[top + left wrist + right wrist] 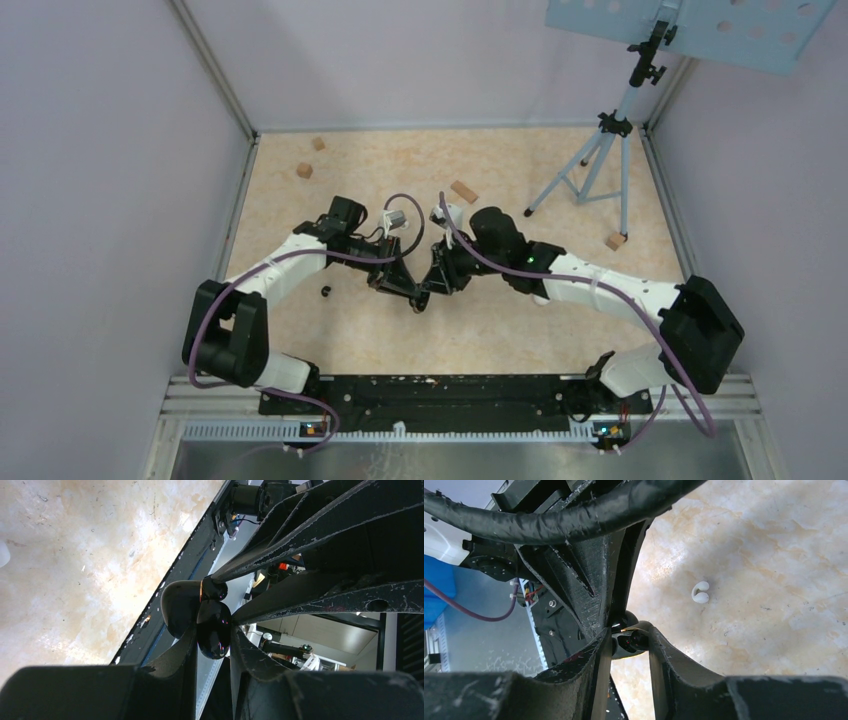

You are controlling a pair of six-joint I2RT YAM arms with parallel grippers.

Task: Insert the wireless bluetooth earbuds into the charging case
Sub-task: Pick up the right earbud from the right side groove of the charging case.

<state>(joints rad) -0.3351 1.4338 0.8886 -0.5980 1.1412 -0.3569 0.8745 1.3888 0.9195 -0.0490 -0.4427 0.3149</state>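
Both grippers meet above the middle of the table. My left gripper [415, 296] [214, 632] is shut on the glossy black charging case [214, 630]. The case's lid [179, 607] hangs open to the left on a gold-edged hinge. From the upper right, my right gripper [433, 284] [629, 639] reaches the case's open top with its fingers slightly open by a small black earbud [638, 640] at the case rim. A white earbud [699, 593] lies loose on the table beyond it. Another black earbud [325, 291] lies on the table beside the left arm.
Tan wooden blocks sit at the back left [304, 170] [318, 143], the back middle [463, 191] and the right [615, 241]. A tripod [600, 160] stands at the back right. Grey walls enclose the table. The black base rail [420, 395] runs along the near edge.
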